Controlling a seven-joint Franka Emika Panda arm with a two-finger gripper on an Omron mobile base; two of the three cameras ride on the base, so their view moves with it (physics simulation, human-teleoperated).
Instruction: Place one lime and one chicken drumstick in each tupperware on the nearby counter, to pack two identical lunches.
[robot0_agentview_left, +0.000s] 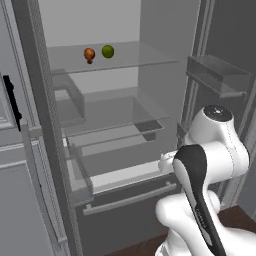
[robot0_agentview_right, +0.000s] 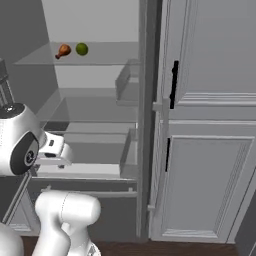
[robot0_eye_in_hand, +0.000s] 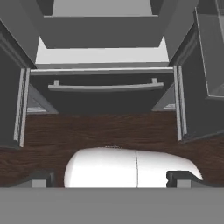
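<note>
A green lime (robot0_agentview_left: 107, 51) (robot0_agentview_right: 81, 48) and a brown chicken drumstick (robot0_agentview_left: 89, 54) (robot0_agentview_right: 63, 51) lie side by side on the top glass shelf of the open fridge, the drumstick to the left. My gripper (robot0_eye_in_hand: 111, 180) hangs low in front of the fridge, well below that shelf, and looks down at the floor. Its fingertips (robot0_eye_in_hand: 41, 179) stand wide apart, open, with nothing between them. The tupperware and the counter are out of view.
Below the top shelf are more glass shelves (robot0_agentview_left: 115, 125) and a bottom drawer with a bar handle (robot0_agentview_left: 130, 200) (robot0_eye_in_hand: 105, 86). The open fridge door carries bins (robot0_agentview_left: 217, 75) on the right. Grey cabinet doors with black handles (robot0_agentview_right: 173, 85) flank the fridge. Dark wood floor (robot0_eye_in_hand: 109, 131) lies below.
</note>
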